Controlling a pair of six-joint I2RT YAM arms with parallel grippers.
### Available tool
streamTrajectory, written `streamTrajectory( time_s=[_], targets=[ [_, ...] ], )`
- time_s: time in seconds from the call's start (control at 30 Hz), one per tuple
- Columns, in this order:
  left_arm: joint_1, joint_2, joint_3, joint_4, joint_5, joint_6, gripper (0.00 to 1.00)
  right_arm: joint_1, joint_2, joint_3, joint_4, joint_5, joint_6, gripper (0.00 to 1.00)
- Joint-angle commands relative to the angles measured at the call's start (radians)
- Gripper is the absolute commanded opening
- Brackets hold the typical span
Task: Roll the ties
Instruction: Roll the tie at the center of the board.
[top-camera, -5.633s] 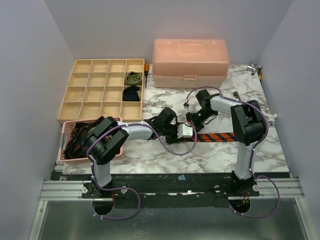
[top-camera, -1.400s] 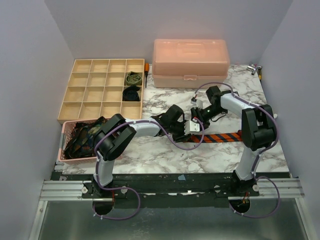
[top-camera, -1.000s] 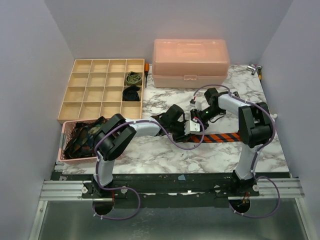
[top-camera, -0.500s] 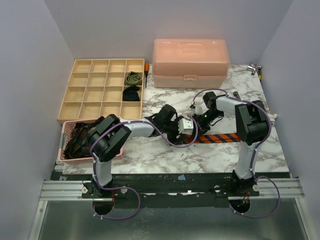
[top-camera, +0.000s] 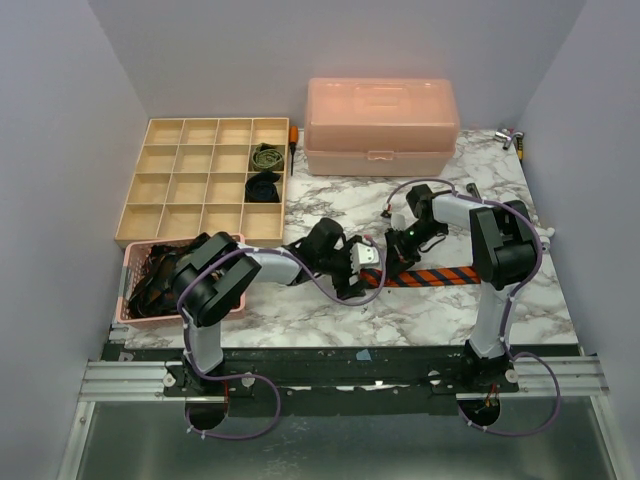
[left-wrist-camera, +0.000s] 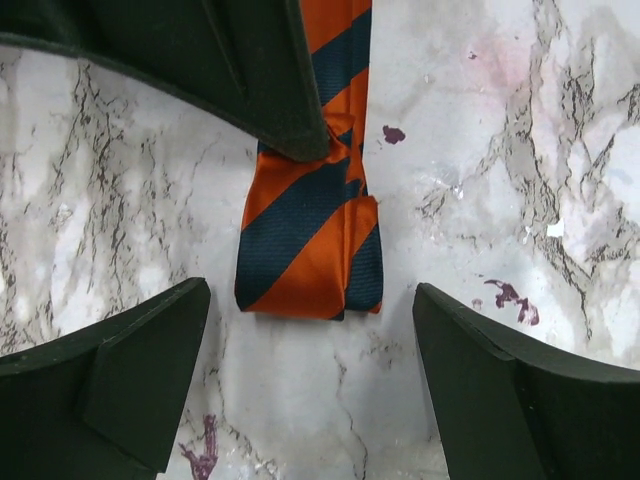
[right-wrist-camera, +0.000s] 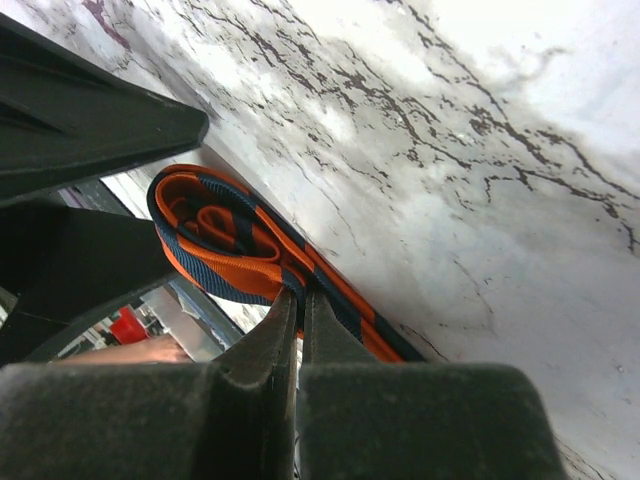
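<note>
The left hand (left-wrist-camera: 312, 300) stood wide open. Its two fingers (left-wrist-camera: 150, 380) flanked the folded end of the striped tie (left-wrist-camera: 300, 240) and touched none of it. The right hand (right-wrist-camera: 298, 295) was closed tight, with its tips down on the tie just behind the small loose coil. I could not tell whether any fabric was caught between them. From there the tie lay flat along the tabletop (top-camera: 330, 310), running off to the right.

The step looked like a fresh bite on the roll. To do it well, the left hand should close squarely across the coil's full width and turn it along the tail. The right should keep the tail straight, then let go. The layers already sat slightly askew at one edge, so a crooked grip would likely wind a cone.

The two hands crowded each other, with little room between them at the coil. Bare marble lay open toward the near edge and along the tail. The pink box (top-camera: 382, 125) behind and the divided tray (top-camera: 200, 145) to the left stood well apart.
</note>
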Motion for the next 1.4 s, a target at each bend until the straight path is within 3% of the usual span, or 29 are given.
streamTrajectory(
  time_s=[0.0,0.13,0.3,0.6,0.8,0.97,1.13,1.37],
  targets=[
    [-0.025,0.042,0.036,0.030,-0.036,0.001,0.84,-0.001,0.032,0.008,0.027,0.066,-0.049,0.00],
    [-0.027,0.071,0.061,-0.017,-0.053,0.044,0.71,-0.001,0.009,0.024,-0.001,0.020,-0.060,0.00],
    [-0.027,0.055,0.048,-0.043,-0.060,0.071,0.44,0.000,-0.035,0.059,-0.056,-0.046,-0.062,0.00],
    [-0.027,0.030,0.082,-0.110,-0.039,0.041,0.20,0.000,-0.063,0.045,-0.090,-0.046,-0.067,0.00],
    [-0.025,0.034,0.093,-0.146,-0.074,0.023,0.21,0.000,-0.013,0.001,-0.024,0.037,-0.062,0.00],
    [-0.018,0.001,0.034,-0.094,-0.080,0.025,0.45,0.001,0.049,-0.021,0.046,0.109,-0.049,0.00],
    [0.001,-0.011,-0.017,-0.043,-0.042,0.032,0.60,0.002,0.073,-0.025,0.070,0.161,-0.054,0.00],
    [0.002,0.041,0.010,0.004,0.025,0.030,0.59,0.006,0.082,-0.052,0.091,0.197,-0.053,0.00]
  ],
)
